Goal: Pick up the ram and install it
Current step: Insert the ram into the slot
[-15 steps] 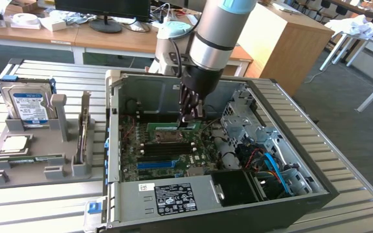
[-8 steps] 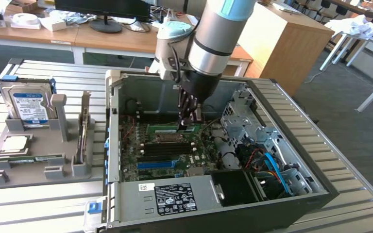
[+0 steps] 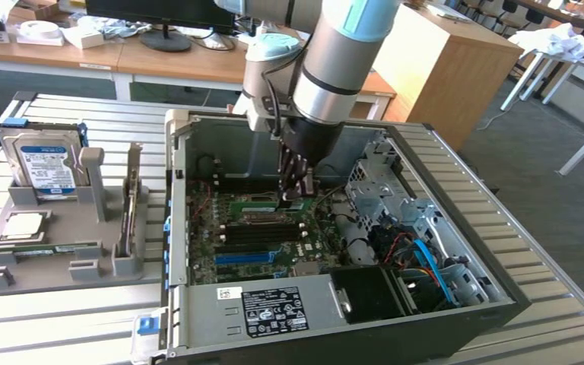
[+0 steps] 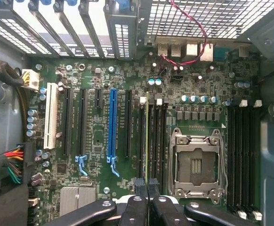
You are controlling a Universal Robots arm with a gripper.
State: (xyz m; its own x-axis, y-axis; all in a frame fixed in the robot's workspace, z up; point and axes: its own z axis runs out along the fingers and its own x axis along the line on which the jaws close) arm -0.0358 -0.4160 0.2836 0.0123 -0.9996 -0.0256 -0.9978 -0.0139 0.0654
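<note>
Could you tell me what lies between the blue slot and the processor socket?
Wrist view: a black expansion slot, then memory slots, the ram edge-on along one.

Wooden desks (image 3: 64,55) and a wooden cabinet (image 3: 455,68) stand on grey carpet (image 3: 546,220), brightly lit.

The arm (image 3: 325,84) reaches down into an open computer case (image 3: 505,293) that lies on its side on a slatted metal bench (image 3: 69,327). The pincer (image 3: 299,196) is closed, its tips low over the green motherboard (image 3: 239,255), just by the dark memory slots (image 3: 256,228). Whether anything sits between them I cannot tell. On the exterior view's left, a grey holder (image 3: 64,224) carries an upright blue-labelled hard drive (image 3: 43,163) and a flat silver processor chip (image 3: 23,226).
</note>
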